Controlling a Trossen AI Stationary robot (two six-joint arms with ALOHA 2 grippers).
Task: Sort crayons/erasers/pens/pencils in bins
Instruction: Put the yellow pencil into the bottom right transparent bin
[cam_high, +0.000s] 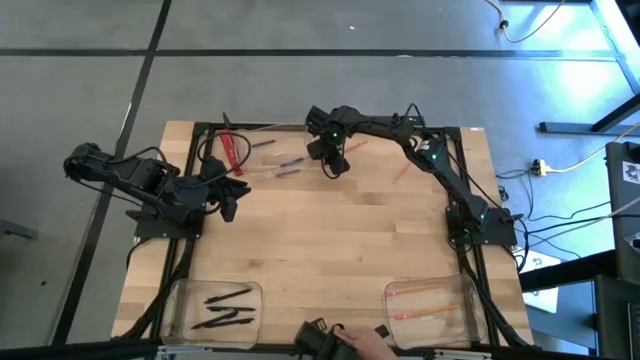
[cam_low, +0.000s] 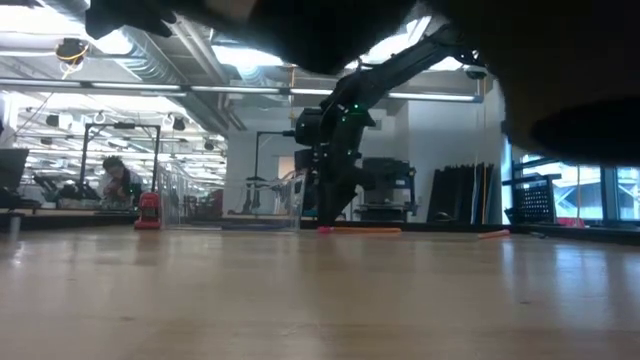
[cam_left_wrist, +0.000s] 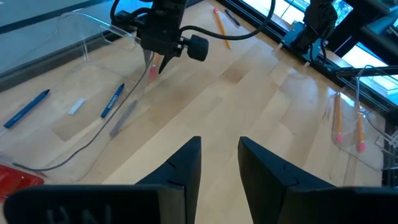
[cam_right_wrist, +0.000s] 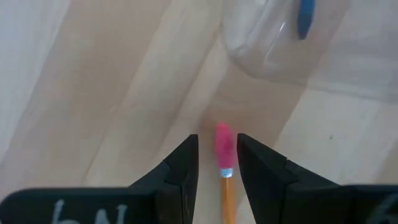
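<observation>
Pale wood-plank table (cam_high: 330, 240) | right end effector (cam_right_wrist: 217, 163) parted around slim pink-tipped pencil (cam_right_wrist: 224, 152) | left end effector (cam_left_wrist: 219, 163) parted, empty

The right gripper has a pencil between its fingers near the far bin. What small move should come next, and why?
Probably close the fingers on the pencil, to carry it toward the near right bin. The right gripper is open around a pencil, eraser end forward, just beside the far bin, which holds blue crayons. Two pencils already lie in the near right bin. The left gripper waits at the table's left.
</observation>
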